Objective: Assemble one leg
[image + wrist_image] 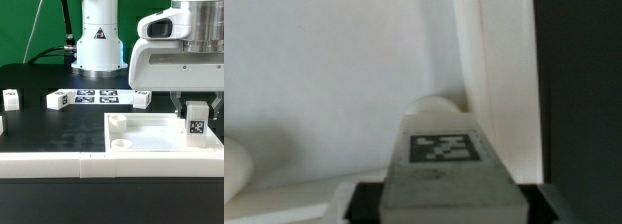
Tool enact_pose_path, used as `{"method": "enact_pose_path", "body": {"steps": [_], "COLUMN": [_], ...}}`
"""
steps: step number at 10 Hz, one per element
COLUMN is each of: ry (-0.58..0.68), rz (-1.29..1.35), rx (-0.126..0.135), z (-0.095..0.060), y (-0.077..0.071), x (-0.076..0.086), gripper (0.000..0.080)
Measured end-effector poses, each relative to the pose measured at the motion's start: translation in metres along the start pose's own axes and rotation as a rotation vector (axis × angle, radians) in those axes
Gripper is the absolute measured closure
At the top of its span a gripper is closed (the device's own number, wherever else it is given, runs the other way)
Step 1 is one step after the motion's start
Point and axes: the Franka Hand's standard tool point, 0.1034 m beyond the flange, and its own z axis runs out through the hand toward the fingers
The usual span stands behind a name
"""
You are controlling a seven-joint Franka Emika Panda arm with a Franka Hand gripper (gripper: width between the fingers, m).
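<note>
My gripper [197,108] is shut on a leg [197,122], a small white peg with a black-and-white tag, and holds it upright over the near right corner of the large flat white panel [150,135]. In the wrist view the leg [445,150] fills the space between my black fingers [374,200], and its tip sits at a round corner hole [441,103] beside the panel's raised edge [500,90]. I cannot tell how deep the leg sits in the hole. Another leg [11,97] lies at the exterior view's left.
The marker board [96,97] lies at the back with white pegs [57,99] [142,98] at its ends. A white rail [60,165] runs along the table's front. The robot base [98,45] stands behind. The panel has another round hole [121,144] at its near left corner.
</note>
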Motion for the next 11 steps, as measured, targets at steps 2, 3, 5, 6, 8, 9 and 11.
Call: {"method": "enact_pose_path", "body": {"steps": [2, 3, 5, 6, 8, 9, 11], "ry": [-0.001, -0.003, -0.003, 0.001, 0.021, 0.025, 0.014], "rz": [0.310, 0.434, 0.664, 0.785, 1.072, 1.210, 1.376], "rx": [0.027, 0.036, 0.042, 0.045, 0.065, 0.077, 0.090], "z": [0.0004, 0.0005, 0.0007, 0.0009, 0.0012, 0.0014, 0.0014], "y": [0.0010, 0.0013, 0.0010, 0.0004, -0.0010, -0.0025, -0.0025], "x": [0.0005, 0.0007, 0.0007, 0.0008, -0.0005, -0.0009, -0.0001], "gripper": [0.0511, 0.0511, 0.0509, 0.0509, 0.0509, 0.0509, 0.0509]}}
